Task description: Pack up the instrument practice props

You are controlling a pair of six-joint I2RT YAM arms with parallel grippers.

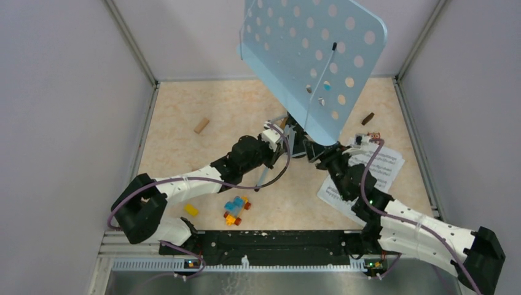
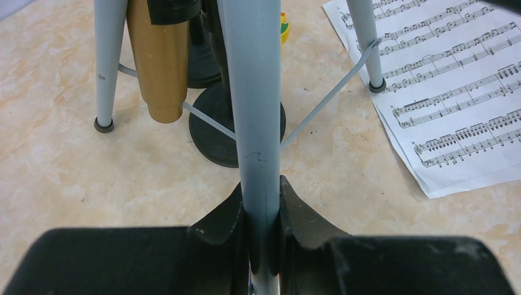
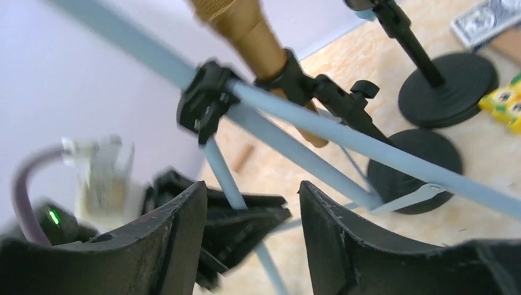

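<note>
Far left on the table (image 1: 178, 153) a small wooden block (image 1: 201, 125) lies alone. Nearer the arms, a yellow block (image 1: 191, 209) sits just beside the toy car (image 1: 236, 210).

The left gripper (image 2: 264, 203) reaches in to the middle, its fingers clamped tight on the rack's pole (image 2: 258, 92) with one pad on either side. The rack (image 1: 313, 61) stands at the back middle of the table, its perforated board tilted high over both grippers. Two of its legs show from the left wrist. One foot (image 2: 103, 125) is planted on the bare table, and the other (image 2: 376, 86) is at the edge of the sheet music (image 2: 454, 92).

Just behind the pole hangs the gold mic (image 2: 161, 61) in a black holder (image 3: 307, 86) with its lower end clear of the table. That holder's round base (image 2: 236, 132) rests on the table right behind the pole, and thin rack braces cross in front of it. A second holder (image 3: 454, 80) stands near it, with a yellow toy piece (image 3: 504, 104) just beside that base.

The right gripper (image 3: 252, 227) sits close by the left one — its fingers (image 3: 178, 239) stand well apart and grip nothing. A thin rack leg stands beyond their tips, held by the left gripper.

To the right, the sheet music lies flat on the table — partly under the right arm. Behind it, near the back right corner, lies a dark block (image 1: 367, 118).
</note>
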